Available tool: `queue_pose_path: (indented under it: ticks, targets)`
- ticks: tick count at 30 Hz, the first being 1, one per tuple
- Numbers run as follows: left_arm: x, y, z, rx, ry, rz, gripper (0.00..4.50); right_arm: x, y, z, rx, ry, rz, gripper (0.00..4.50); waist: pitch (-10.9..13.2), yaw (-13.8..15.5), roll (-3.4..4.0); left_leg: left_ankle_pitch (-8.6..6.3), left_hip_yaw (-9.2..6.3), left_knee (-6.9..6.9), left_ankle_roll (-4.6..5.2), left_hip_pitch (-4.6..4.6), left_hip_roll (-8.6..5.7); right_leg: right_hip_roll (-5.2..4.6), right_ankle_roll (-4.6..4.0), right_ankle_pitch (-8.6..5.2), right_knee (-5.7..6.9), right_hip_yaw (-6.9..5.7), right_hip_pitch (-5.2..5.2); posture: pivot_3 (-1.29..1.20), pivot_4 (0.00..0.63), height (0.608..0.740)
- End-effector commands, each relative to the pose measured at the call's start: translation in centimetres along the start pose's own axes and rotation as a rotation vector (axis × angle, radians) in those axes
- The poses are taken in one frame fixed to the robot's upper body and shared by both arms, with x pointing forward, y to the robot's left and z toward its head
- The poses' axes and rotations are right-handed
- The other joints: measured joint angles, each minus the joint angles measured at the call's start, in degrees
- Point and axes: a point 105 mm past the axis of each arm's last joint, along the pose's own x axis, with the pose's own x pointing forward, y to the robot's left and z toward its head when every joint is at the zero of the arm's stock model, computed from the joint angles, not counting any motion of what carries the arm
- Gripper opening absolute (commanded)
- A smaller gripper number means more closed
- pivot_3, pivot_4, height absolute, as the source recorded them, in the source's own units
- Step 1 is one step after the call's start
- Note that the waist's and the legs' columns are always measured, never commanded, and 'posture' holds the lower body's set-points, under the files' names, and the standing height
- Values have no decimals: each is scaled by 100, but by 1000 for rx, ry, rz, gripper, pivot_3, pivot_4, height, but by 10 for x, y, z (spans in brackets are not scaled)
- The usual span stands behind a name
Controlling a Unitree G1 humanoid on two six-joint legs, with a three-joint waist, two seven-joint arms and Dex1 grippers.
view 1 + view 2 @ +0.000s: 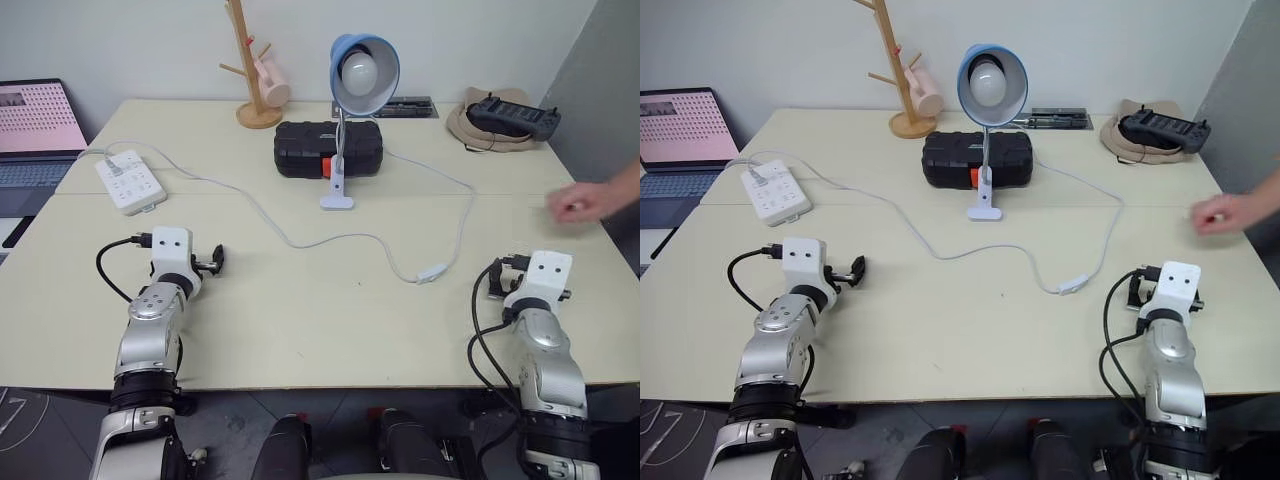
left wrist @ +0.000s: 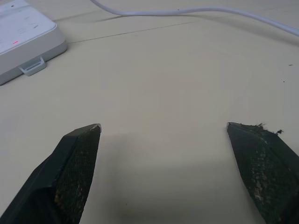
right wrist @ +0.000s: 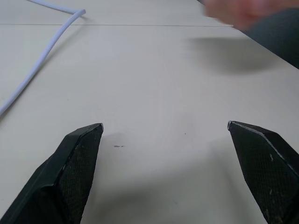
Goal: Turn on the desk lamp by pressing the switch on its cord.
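Both grippers are sitting spread wide and holding nothing: the left gripper (image 2: 163, 135) is hovering low over bare table (image 1: 300, 330) at about eight o'clock of the tabletop, and the right gripper (image 3: 164, 133) is doing the same at about four o'clock. The switch (image 1: 431, 272) is lying flat just beside the right gripper, toward its ten o'clock, with the cord (image 1: 300, 243) looping from it back across the middle to the power strip (image 1: 130, 181) at ten o'clock and up along the right side to the lamp (image 1: 352, 110), which is standing unlit at twelve o'clock in front of a black case (image 1: 328, 148). A person's hand (image 1: 585, 202) is reaching in at three o'clock, near the right arm. The risk, as I judge it, is that the light switch is skidding away under an off-centre push, or that a finger is snagging the cord and tugging the lamp over; the nearby hand could also be getting bumped.
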Motion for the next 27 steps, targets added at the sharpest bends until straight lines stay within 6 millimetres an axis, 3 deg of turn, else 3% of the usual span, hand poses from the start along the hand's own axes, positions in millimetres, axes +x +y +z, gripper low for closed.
queue_pose_path:
  ticks: [1, 9, 16, 22, 27]
  targets:
    - [-2, 8, 18, 29, -53, 17, 4490, 3, -6, 15, -9, -56, -11, 4500, 0, 0, 0, 0, 0, 0, 0, 0, 0, 0, 0, 0, 0, 1, 0, 0, 150, 740]
    - [-4, 2, 13, -1, -51, 13, 4490, 2, -19, 18, -27, -65, -33, 4500, 0, 1, 0, 0, -1, -1, 0, -1, 0, 0, 0, 0, -1, 0, 0, 0, 150, 740]
    - [-5, -1, 21, 20, -68, -23, 4490, 1, -24, 24, -54, -76, -5, 4500, 1, 2, 0, 0, 0, -1, 0, -1, 0, 0, 1, 0, -2, 2, 0, 0, 150, 740]
    - [-9, -22, 36, 52, -92, -191, 4490, -4, -4, 42, -165, -100, 318, 4500, 3, 0, 0, 0, 3, -5, 0, -1, -1, 0, 1, -1, -4, 0, 0, 0, 150, 740]
    - [-41, -75, 71, 187, -180, -624, 4490, -20, 27, 72, -427, -152, 824, 4500, 16, -5, 4, 0, 6, -6, 0, -1, 0, 1, 7, -4, -9, 0, 1, 0, 150, 740]
